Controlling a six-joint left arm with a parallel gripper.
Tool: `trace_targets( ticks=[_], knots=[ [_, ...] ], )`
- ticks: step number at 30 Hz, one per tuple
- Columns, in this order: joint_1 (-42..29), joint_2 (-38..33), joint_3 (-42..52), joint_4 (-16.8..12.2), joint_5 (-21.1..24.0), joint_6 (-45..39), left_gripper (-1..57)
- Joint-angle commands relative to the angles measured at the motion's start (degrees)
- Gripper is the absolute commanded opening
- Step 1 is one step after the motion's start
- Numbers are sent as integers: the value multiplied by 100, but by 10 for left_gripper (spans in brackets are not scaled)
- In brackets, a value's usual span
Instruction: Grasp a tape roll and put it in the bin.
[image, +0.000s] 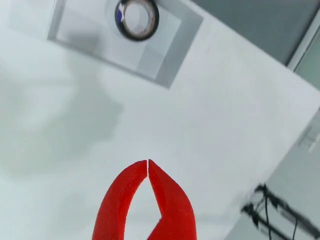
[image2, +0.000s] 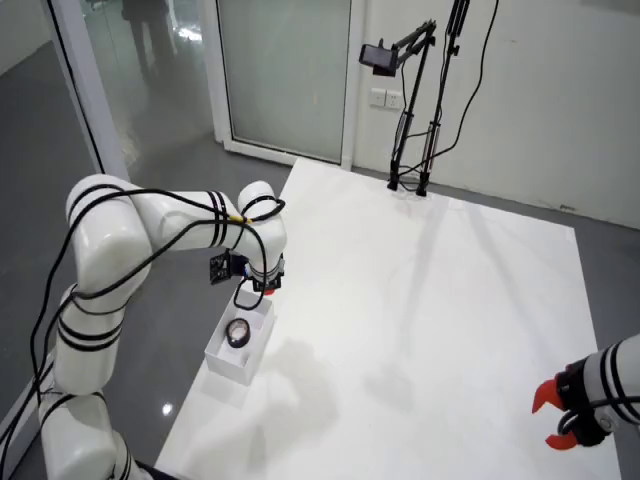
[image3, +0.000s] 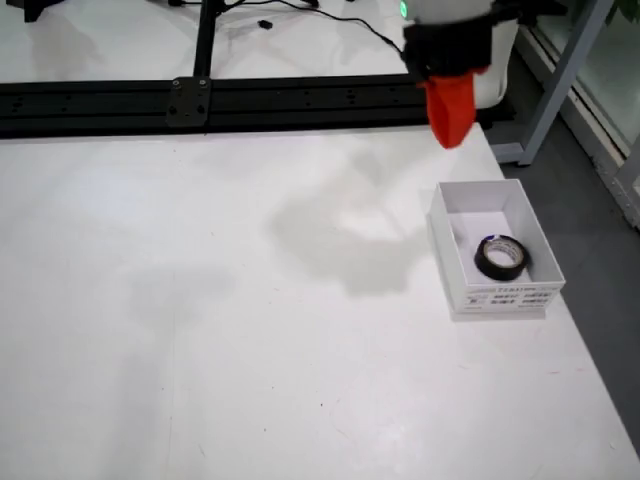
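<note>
The tape roll (image3: 500, 257) lies flat on the floor of the white bin (image3: 458, 268), toward the corner nearest the table's edge in the front view. The bin stands on the white table (image3: 250, 350), close to that edge. The red gripper (image: 148, 164) hangs above the table, just beside the bin and clear of it. Its jaws are pressed together at the tips, with nothing between them. In the wide room view, a second arm's red gripper (image2: 556, 417) shows at the far table corner.
</note>
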Motion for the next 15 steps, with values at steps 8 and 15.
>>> trace_targets(
  ticks=[8,15],
  knots=[
    [-2279,-341,-977,-13,110,75,-6],
    [-2727,204,-1760,-338,224,84,-6]
  ],
)
